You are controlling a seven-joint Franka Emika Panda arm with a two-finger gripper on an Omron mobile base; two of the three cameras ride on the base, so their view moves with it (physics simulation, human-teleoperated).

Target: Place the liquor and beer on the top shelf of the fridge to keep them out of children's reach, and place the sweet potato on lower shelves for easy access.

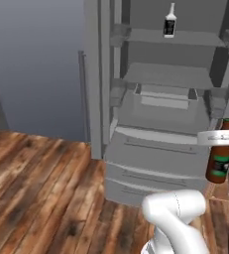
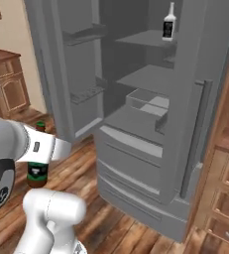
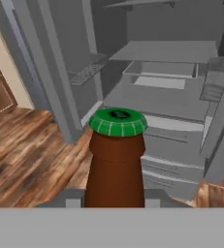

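Between the jaws: beer (image 3: pixel 116 164) sits clamped at its reddish-brown neck, green crimped cap (image 3: pixel 117 121) right up close in the hand view.
Pincer (image 1: pixel 219 138): closed tight on the beer, carrying it upright in the air, out in front of the open fridge (image 1: pixel 160 163) and off its shelves.
Beer from the sides: left base view gives the brown glass body and green label hanging below the white hand at the frame's right edge; right base view tucks the bottle (image 2: pixel 38 166) behind the white forearm, label and a bit of neck peeking out.
Liquor (image 1: pixel 170 21): slim bottle, whitish neck, black label, standing upright on the top shelf (image 1: pixel 185 37), well apart from the beer; both base views catch it.
Lower shelves (image 1: pixel 170 77): flat matte grey panels, a translucent boxy drawer front beneath.
Surroundings: plank wood floor (image 1: pixel 36 188), streaky brown; wooden cabinets (image 2: pixel 4 84) at the left of the right base view.
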